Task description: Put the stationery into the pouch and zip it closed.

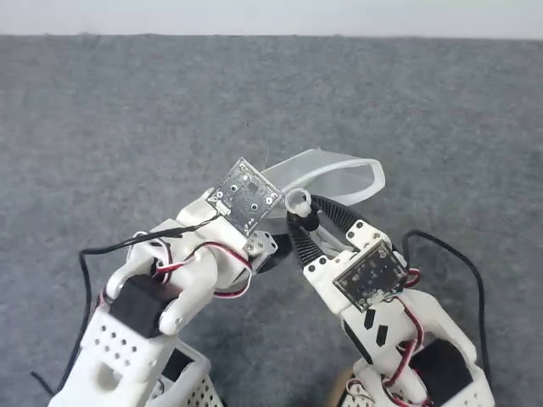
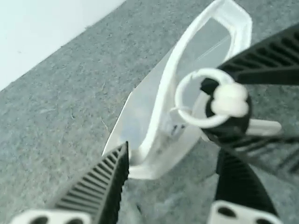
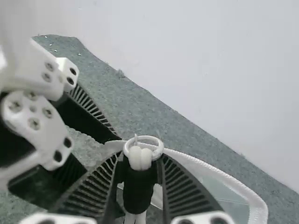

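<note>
A translucent pouch (image 1: pixel 327 174) with a white zip edge hangs above the grey mat, just beyond both arms. Its zip pull, a black tab with a white ring (image 1: pixel 299 202), is pinched in my right gripper (image 1: pixel 304 222), which is shut on it; the ring (image 3: pixel 143 145) stands up between the ribbed fingers (image 3: pixel 180 189). My left gripper (image 2: pixel 170 175) is open, its two black fingers (image 2: pixel 105 179) straddling the near end of the pouch (image 2: pixel 154 154). The ring (image 2: pixel 201 100) and the right gripper's black fingers sit close in front of it. What the pouch (image 3: pixel 224 191) contains is too faint to tell.
Grey carpet-like mat (image 1: pixel 127 127) covers the table, with open room to the left, right and beyond the pouch. A pale wall (image 3: pixel 210 56) borders the mat's far edge. Black cables (image 1: pixel 85 280) trail beside both arm bases.
</note>
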Action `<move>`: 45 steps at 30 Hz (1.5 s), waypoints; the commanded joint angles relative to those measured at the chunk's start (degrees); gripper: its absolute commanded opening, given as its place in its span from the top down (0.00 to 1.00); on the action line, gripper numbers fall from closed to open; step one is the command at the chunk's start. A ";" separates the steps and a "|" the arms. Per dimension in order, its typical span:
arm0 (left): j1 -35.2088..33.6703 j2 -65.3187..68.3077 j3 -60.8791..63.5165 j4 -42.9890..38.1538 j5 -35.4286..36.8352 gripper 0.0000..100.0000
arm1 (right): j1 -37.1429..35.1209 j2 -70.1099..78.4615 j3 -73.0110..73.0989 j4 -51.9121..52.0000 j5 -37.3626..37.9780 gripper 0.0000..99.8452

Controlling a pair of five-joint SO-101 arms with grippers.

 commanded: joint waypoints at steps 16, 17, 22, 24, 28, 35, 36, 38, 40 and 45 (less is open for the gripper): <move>2.64 -1.05 4.62 -8.97 6.15 0.99 | 0.40 -1.45 -0.35 -3.65 0.44 0.99; 2.90 -1.05 4.62 -8.88 6.15 0.99 | 0.40 -1.45 0.00 -3.91 0.44 0.99; 2.90 -1.05 5.58 -9.05 6.15 0.99 | 0.66 -1.45 2.99 -9.89 0.44 0.99; 2.73 -1.05 5.58 -8.70 6.59 0.99 | 0.66 -1.45 4.48 -12.53 0.35 0.99; 2.55 -1.05 5.76 -7.38 8.62 0.99 | 1.36 -1.45 5.98 -15.78 0.18 0.99; 1.58 -1.05 5.85 -6.68 6.24 0.99 | 6.64 -1.36 6.51 -19.12 -5.45 0.99; 0.70 -1.05 5.85 -6.68 5.27 0.99 | 7.08 -1.36 6.51 -19.12 -5.54 0.99; -0.79 -1.05 5.85 -6.86 4.75 0.99 | 7.60 -1.36 6.42 -19.82 -5.89 0.99; -1.41 -1.05 5.85 -6.86 4.75 0.99 | 7.60 -1.36 6.51 -20.35 -5.71 0.99; -1.23 -1.05 5.85 -6.77 4.66 0.99 | 7.69 -1.19 6.51 -21.14 -5.71 0.99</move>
